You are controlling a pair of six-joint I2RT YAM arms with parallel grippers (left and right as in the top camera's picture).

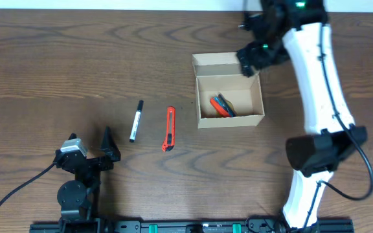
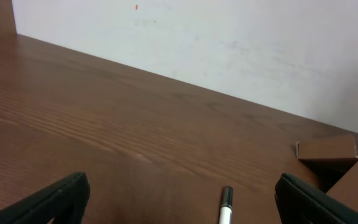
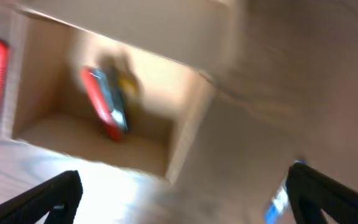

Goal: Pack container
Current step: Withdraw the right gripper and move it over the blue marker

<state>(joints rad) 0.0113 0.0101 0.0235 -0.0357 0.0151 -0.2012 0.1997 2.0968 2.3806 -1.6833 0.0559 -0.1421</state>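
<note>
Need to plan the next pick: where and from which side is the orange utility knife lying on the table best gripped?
Probably mid-body, from straight above. The slim orange utility knife lies flat, its long axis running away from the robot, so close across its narrow width. The black-and-white marker lies apart, leaving room.

The box (image 1: 228, 90) is open on top, its flap laid back on the far side. The right gripper (image 1: 250, 61) hangs over its far right corner, closing off that approach. A few tools (image 1: 223, 105) lie in its left half; the right half is free. The marker (image 1: 136, 120) and the cutter (image 1: 168, 128) lie apart with a gap between them, and the table (image 1: 57, 65) to their left is bare.
</note>
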